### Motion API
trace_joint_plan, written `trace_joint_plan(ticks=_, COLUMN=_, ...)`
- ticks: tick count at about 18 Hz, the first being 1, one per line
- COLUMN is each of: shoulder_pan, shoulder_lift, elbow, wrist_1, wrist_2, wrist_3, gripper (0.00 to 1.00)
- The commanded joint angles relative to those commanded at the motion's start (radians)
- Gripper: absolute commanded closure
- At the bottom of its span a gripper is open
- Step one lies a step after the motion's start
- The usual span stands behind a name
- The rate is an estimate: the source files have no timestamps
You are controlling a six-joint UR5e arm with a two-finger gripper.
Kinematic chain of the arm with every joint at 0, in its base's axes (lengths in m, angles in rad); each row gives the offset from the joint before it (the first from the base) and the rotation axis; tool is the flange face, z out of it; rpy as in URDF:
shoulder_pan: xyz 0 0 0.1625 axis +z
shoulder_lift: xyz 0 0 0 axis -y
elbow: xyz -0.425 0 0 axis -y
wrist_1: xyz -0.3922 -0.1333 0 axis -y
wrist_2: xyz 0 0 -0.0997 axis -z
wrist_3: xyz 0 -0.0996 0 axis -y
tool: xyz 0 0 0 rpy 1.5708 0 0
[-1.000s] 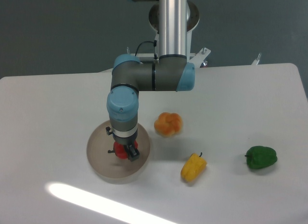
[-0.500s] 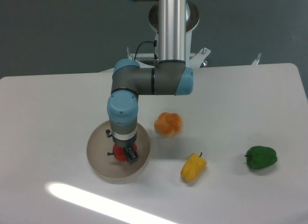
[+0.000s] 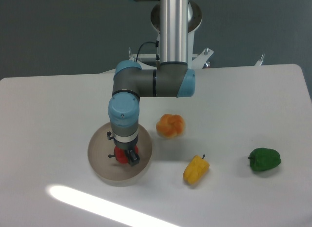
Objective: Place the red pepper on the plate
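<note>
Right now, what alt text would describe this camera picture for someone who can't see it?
A robot arm reaches down over a round plate, its fingers around a red pepper just above or on it. On the white table to the right lie a bread roll, a yellow pepper and a green pepper.

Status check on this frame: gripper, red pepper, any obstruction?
Gripper over the plate, closed on the red pepper. Contact with plate unclear. Nothing in the way.

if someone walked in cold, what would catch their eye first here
The arm reaching straight down over the plate at lower left, its claw around the red pepper just above or on the plate. Then a bread roll and two loose peppers on the white table: the roll beside the plate, yellow nearer the front, green far right.
</note>
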Motion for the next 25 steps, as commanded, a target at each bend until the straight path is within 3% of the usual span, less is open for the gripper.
trace_joint_plan(ticks=12, shoulder_pan=0.0, shoulder_lift=-0.006, elbow=-0.008, wrist_1=0.0, wrist_2=-0.005, wrist_3=0.005, gripper=0.53)
trace_joint_plan(ticks=14, shoulder_pan=0.0, shoulder_lift=-0.005, elbow=-0.008, wrist_1=-0.002, wrist_2=-0.005, wrist_3=0.005, gripper=0.44)
trace_joint_plan(ticks=15, shoulder_pan=0.0, shoulder_lift=-0.005, elbow=-0.006, wrist_1=0.0, wrist_2=-0.005, wrist_3=0.005, gripper=0.34)
trace_joint_plan(ticks=20, shoulder_pan=0.003, shoulder_lift=0.003, elbow=-0.006, wrist_1=-0.002, wrist_2=-0.006, wrist_3=0.008, gripper=0.12)
trace_joint_plan(ticks=25, shoulder_pan=0.014, shoulder_lift=0.014, elbow=0.003, wrist_1=-0.003, wrist_2=-0.037, wrist_3=0.009, gripper=0.03)
